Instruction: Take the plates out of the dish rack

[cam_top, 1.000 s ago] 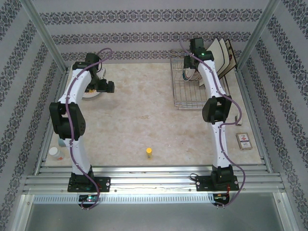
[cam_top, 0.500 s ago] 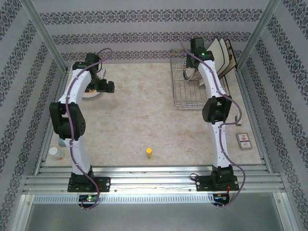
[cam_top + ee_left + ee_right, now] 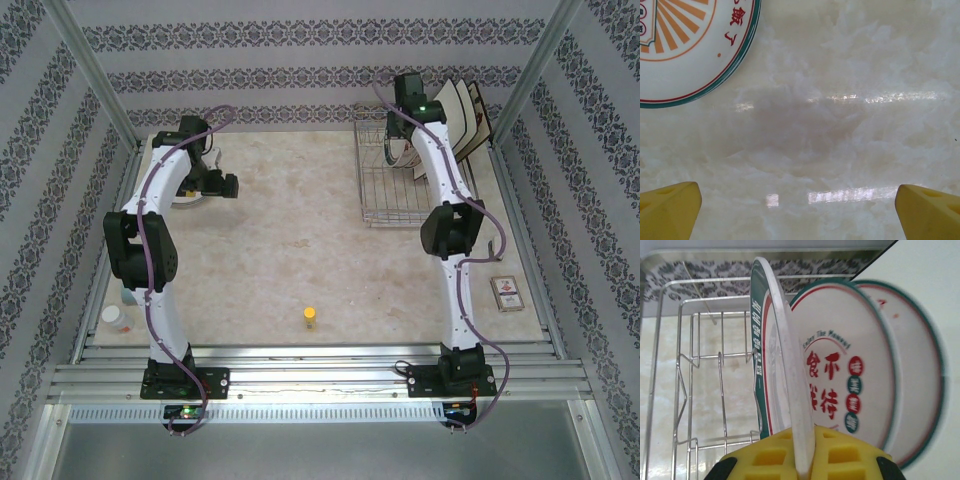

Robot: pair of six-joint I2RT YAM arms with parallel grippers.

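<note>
Right gripper (image 3: pixel 805 460): jaws clamped on the rim of an upright round plate (image 3: pixel 782 355) in the dish rack (image 3: pixel 385 205), far right. Left gripper (image 3: pixel 800 200): jaws fully apart, holding nothing, above the table (image 3: pixel 850 130), near a flat round plate (image 3: pixel 685 50), far left.

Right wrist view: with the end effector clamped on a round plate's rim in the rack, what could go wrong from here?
1. The right end effector pinches only the thin rim of the round plate, so it might pivot or slip when lifted.
2. The next plate stands close behind; a tilted lift could knock it.
3. The lower edge may catch on the dish rack wires.
</note>
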